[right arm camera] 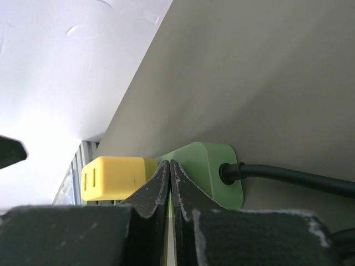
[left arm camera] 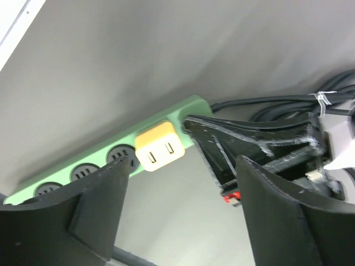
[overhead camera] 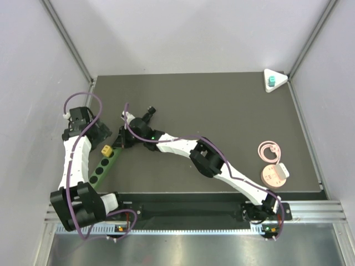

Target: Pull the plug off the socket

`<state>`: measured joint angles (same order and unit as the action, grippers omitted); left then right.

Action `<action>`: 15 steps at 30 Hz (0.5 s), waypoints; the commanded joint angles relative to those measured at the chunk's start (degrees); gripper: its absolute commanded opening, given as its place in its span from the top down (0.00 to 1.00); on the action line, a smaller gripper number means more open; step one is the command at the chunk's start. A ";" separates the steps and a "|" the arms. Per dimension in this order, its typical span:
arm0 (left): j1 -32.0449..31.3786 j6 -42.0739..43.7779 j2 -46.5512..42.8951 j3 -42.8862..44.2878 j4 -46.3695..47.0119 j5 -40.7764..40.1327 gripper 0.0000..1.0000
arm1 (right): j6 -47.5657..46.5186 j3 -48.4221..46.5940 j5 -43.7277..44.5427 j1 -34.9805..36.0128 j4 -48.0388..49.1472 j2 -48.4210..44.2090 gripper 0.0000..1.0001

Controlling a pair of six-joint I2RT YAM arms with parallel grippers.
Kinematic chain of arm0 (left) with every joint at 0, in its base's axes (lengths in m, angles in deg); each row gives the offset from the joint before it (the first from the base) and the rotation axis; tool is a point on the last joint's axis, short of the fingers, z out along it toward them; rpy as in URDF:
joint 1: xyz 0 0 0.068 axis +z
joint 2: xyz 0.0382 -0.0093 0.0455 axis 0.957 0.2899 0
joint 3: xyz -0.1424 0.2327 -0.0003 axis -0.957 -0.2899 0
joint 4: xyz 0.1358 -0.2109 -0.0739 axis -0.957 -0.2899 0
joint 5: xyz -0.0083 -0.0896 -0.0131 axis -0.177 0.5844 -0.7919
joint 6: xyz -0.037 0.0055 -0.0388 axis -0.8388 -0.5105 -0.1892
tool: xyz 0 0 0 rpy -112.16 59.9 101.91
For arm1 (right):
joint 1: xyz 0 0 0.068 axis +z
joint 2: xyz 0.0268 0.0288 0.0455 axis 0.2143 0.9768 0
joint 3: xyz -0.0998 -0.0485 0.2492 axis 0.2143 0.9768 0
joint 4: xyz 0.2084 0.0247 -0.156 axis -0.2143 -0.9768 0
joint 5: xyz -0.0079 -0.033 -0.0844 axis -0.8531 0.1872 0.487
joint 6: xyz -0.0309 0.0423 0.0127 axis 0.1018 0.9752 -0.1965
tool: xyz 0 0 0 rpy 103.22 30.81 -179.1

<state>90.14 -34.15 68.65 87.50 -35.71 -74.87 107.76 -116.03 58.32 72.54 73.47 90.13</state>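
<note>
Two grippers of mine are crowded at the left side of the dark grey table top, well apart from the small teal cube-like plug. That plug sits upright on the flat white triangular plastic socket, which lies in the far right corner of the table, close to where the walls meet. Neither of my hands touches it.

My left gripper stands with its black fingers spread wide and nothing between them. Through the gap, my left wrist view shows a long pale green plastic power strip with round outlets in a row. A small yellow cube-shaped adapter sits on it near the cable end, its two slots facing outward.

My right gripper has its two fingers pressed flat together, holding nothing. Their tips rest against the end of the green strip, just beside the yellow cube. A black round cable enters the strip's rounded end. In my left wrist view, that closed right gripper reaches the strip right next to the yellow cube.

From above, the strip lies slanted beside my left arm, with the yellow cube at its far end. My left gripper is just beyond the cube and my right gripper just to its right. A round pink disc lies near the table's right edge, between my right base and the socket's corner.
</note>
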 commanded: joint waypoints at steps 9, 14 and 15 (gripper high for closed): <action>0.23 -2.34 8.06 -1.78 2.02 -1.22 0.19 | -6.84 7.65 7.87 0.13 -22.90 9.54 1.00; 0.32 -2.35 10.52 -1.95 4.66 -0.60 0.25 | -7.02 8.44 7.43 0.13 -22.19 9.28 1.00; 0.23 -2.35 11.13 -2.04 4.84 -1.12 0.26 | -7.10 8.52 7.51 0.13 -22.19 9.19 1.00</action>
<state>90.23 -36.07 78.86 85.49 -34.23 -75.86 107.28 -114.74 58.37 72.54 74.85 89.69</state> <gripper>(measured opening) 0.749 0.004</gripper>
